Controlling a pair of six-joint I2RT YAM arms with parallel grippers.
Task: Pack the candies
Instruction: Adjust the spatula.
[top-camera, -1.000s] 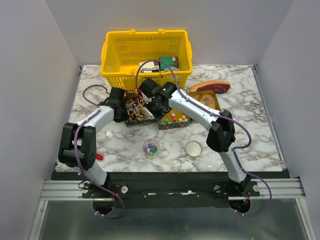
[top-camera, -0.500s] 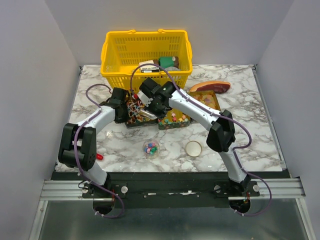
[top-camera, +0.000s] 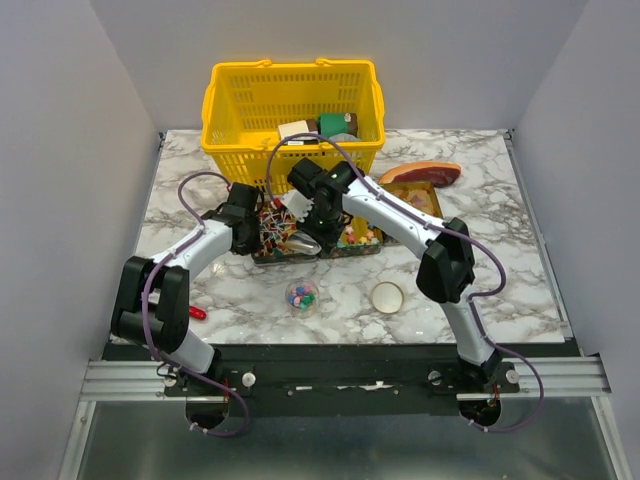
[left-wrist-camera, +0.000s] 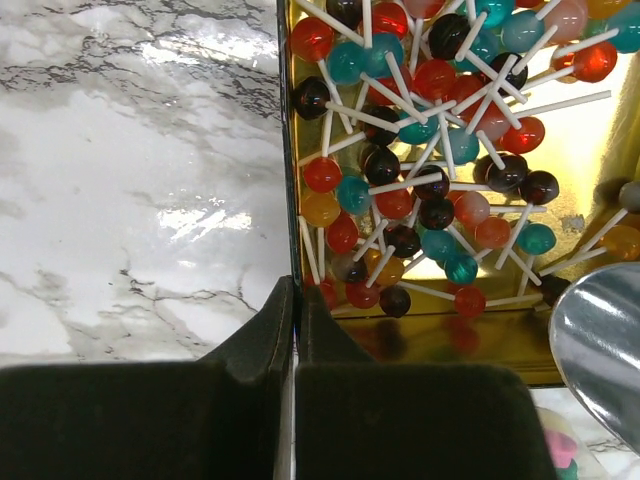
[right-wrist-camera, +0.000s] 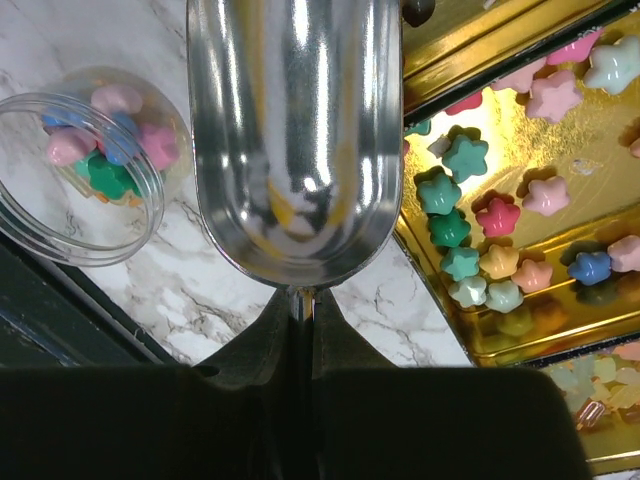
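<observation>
Scoop (right-wrist-camera: 290, 140), empty, handle gripped in right claw (right-wrist-camera: 300, 303), bowl pointing straight ahead; star candies (right-wrist-camera: 500, 215) lie in gold tray (right-wrist-camera: 440, 275) just beside it, part-filled cup (right-wrist-camera: 30, 235) opposite. Left claw (left-wrist-camera: 295, 330) clenched on lollipop tray (left-wrist-camera: 440, 340) rim.

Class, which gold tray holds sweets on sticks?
The lollipop tray at the left gripper; the star-candy tray holds stickless stars.

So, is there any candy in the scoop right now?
No, the metal scoop held by the right gripper is bare, showing only reflections.
</observation>
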